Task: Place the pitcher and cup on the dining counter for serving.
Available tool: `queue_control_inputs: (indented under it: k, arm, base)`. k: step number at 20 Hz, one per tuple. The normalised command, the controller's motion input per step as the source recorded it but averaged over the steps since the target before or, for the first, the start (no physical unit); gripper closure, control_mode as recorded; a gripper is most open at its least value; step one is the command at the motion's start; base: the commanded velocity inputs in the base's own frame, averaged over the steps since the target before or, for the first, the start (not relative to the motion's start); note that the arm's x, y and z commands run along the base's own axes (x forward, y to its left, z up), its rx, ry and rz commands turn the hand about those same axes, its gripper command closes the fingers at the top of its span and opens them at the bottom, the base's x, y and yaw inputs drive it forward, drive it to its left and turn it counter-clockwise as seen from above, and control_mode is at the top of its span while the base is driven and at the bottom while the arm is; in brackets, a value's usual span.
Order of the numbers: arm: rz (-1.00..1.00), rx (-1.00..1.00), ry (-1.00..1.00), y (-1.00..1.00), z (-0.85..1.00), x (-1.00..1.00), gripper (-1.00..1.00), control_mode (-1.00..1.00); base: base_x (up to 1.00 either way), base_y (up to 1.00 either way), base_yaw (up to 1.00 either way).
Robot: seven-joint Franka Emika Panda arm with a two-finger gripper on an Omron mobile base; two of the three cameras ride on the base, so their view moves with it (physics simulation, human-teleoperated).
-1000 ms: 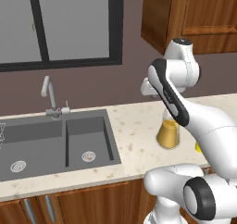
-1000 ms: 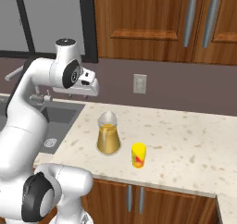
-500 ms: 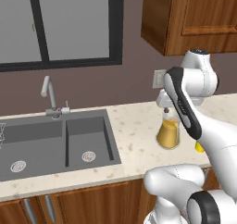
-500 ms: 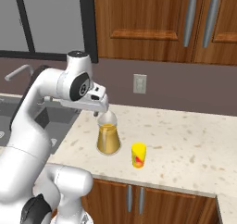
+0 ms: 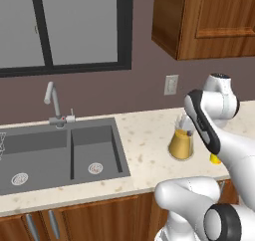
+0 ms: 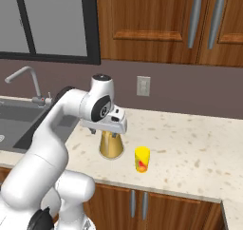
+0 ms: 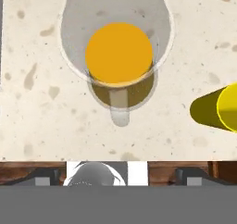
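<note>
Pitcher [image 6: 111,146] left of cup [image 6: 142,159], sink [image 5: 60,153] further left.

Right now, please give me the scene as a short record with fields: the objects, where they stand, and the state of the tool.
pitcher: upright on the counter, amber liquid inside
cup: yellow, upright, beside the pitcher, apart from it, on the side away from the sink
sink: grey double basin with a faucet, along the same counter
tool: open, just in front of the pitcher, holding nothing
hand view: looks straight down onto the pitcher's top
task state: both things on the sink counter, not yet lifted
</note>
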Motion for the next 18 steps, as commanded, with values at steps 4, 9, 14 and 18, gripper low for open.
queue_control_inputs:
  k: [4, 9, 14, 18]
  arm:
    - [-0.02, 0.00, 0.00, -0.08, -0.52, 0.40, -1.00, -1.00]
    - [0.00, 0.00, 0.00, 0.00, -0.51, 0.41, -1.00, -1.00]
    - [0.00, 0.00, 0.00, 0.00, -0.44, 0.46, -1.00, -1.00]
    - [0.00, 0.00, -0.05, 0.00, -0.36, 0.48, -1.00, -1.00]
  base:
    - [0.00, 0.00, 0.00]
    - [0.00, 0.00, 0.00]
    - [0.00, 0.00, 0.00]
    - [0.00, 0.00, 0.00]
